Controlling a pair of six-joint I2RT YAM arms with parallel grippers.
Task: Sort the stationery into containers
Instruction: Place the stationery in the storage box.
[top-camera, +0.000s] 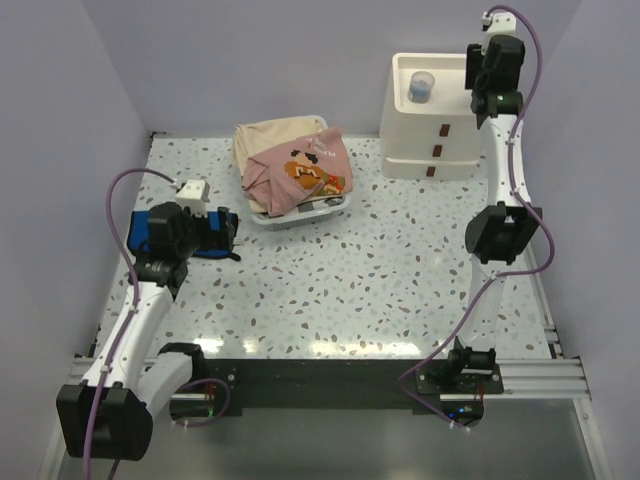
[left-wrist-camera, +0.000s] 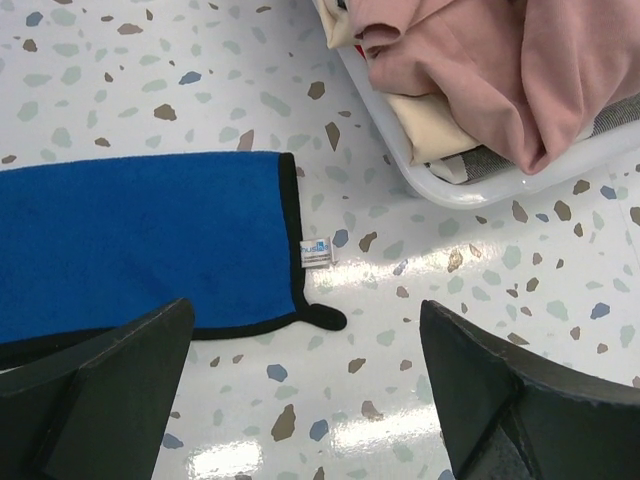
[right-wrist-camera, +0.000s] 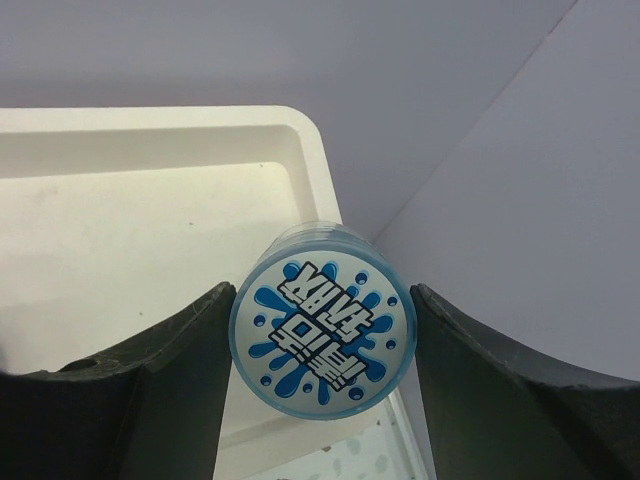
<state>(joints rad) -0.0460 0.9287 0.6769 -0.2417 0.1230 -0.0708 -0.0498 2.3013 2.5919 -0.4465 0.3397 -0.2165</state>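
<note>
R jaws part-open, pinching blue-labelled round case (right-wrist-camera: 322, 350) over tray corner of cream drawer unit (top-camera: 430, 140), upper right in top view; small cup (top-camera: 421, 87) in tray. L jaws wide open, empty, above worktop (left-wrist-camera: 200, 80) by blue cloth (left-wrist-camera: 140, 235); clothes basket (left-wrist-camera: 455, 190) upper right of L wrist view.

Bright even light, soft glare on glossy table (top-camera: 330, 300)

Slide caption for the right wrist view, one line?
Right gripper grips a round plastic case, its splash-printed label facing the camera, over a corner of the cream tray.
</note>
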